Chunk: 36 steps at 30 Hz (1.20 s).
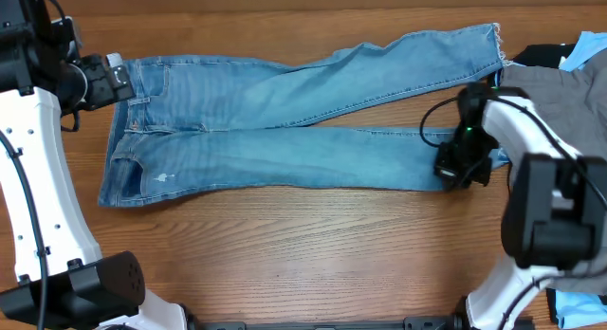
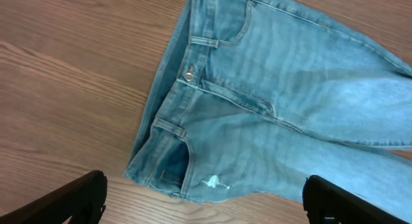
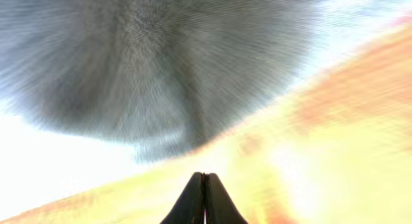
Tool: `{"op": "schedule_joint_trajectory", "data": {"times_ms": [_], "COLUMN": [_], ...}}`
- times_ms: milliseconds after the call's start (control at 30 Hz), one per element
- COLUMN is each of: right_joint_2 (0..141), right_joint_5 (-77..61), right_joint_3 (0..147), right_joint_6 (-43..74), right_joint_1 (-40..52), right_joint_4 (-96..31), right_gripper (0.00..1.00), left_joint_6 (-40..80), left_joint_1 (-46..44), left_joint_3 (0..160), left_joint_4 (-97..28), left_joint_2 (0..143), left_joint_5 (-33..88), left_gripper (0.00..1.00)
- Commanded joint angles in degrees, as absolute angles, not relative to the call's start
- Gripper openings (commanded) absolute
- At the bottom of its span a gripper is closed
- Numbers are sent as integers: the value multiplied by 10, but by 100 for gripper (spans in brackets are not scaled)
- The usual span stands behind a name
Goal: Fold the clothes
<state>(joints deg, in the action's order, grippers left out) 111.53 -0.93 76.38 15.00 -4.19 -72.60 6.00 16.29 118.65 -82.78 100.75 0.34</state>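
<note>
Light-blue jeans (image 1: 285, 145) lie flat across the table, waistband at the left and both legs running right. My left gripper (image 1: 121, 79) hangs at the waistband's far corner. In the left wrist view it (image 2: 206, 205) is open wide above the jeans (image 2: 270, 89), nothing between its fingers. My right gripper (image 1: 463, 167) sits at the hem of the near leg. Its fingers (image 3: 205, 179) are pressed shut, and no cloth shows between them. Blurred grey-blue cloth (image 3: 161, 69) fills the top of that view.
At the right edge lies a pile: grey trousers (image 1: 560, 102), a black garment (image 1: 539, 55) and a pale-blue one (image 1: 586, 47). More pale-blue cloth (image 1: 579, 309) shows at the bottom right corner. Bare wooden table (image 1: 303, 245) runs along the front.
</note>
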Motion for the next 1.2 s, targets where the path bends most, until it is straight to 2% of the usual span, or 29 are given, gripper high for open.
{"op": "schedule_joint_trajectory", "data": {"times_ms": [0,233,500,667,833,933,1000,1067,1167], "right_joint_2": [1005,882,875,875,875,875,875,875,875], "right_joint_5": [14,2,-27,-27,-27,-26,-27,-27,-27], "right_joint_3": [769,769,769,769,769,769,769,769,769], "right_joint_6": [163,152,146,135,135,135,135,135,135], "right_joint_1": [-35,-35,-35,-35,-35,-35,-35,-35,-35], "right_joint_4": [-740,-718,-728,-739,-738,-738,-738,-737,-734], "right_gripper": [4,4,4,5,9,10,11,11,11], "left_joint_6": [64,68,50,-7,-57,-93,-113,-114,-114], "left_joint_1": [177,176,214,256,258,259,259,260,260], "left_joint_3": [1192,1114,934,908,905,905,905,905,905], "left_joint_4": [-830,-821,-702,-620,-636,-651,-661,-665,-667], "left_joint_2": [1011,1011,1012,1013,1064,1114,1140,1160,1173], "left_joint_5": [-4,37,31,76,76,107,119,116,109], "left_gripper": [100,100,100,98,96,85,72,76,74]}}
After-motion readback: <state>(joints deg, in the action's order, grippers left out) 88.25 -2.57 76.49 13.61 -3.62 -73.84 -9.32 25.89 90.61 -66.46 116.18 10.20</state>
